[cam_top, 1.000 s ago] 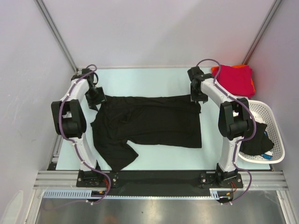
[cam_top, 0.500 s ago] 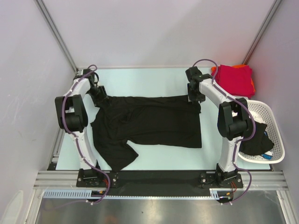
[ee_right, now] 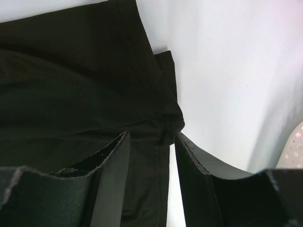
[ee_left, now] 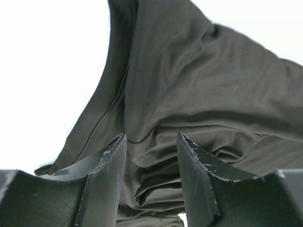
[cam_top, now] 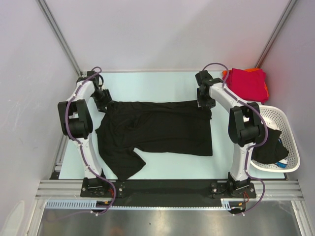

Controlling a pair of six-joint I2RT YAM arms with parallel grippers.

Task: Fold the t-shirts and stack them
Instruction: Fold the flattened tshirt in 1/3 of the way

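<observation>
Black t-shirt (cam_top: 162, 130) lies spread across the centre of the top view. Left gripper (cam_top: 104, 102) and right gripper (cam_top: 204, 103) sit at its upper corners, jaws half parted astride the cloth: probably the grasp before a fold. Next, both must close evenly on the hem. Whether the pads touch cloth is unclear; wrists hide the tips from above.
</observation>
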